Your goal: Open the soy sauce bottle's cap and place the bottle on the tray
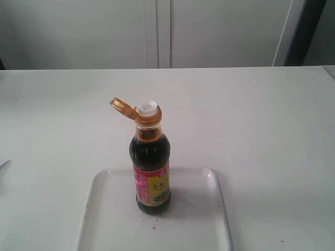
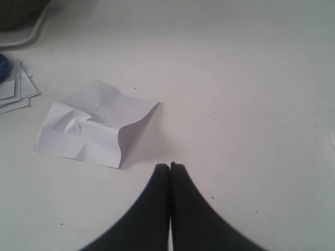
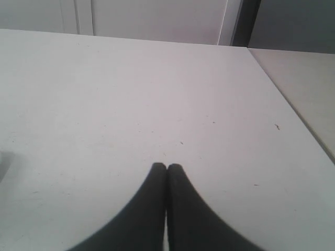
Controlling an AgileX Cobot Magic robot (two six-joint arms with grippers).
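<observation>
tray, soy sauce bottle upright, cap open

Smooth black tapered pincer fingers

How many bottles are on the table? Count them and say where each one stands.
1. The soy sauce bottle stands upright on the tray, toward its far edge, with the cap flipped open. Neither wrist view shows another bottle.
</observation>
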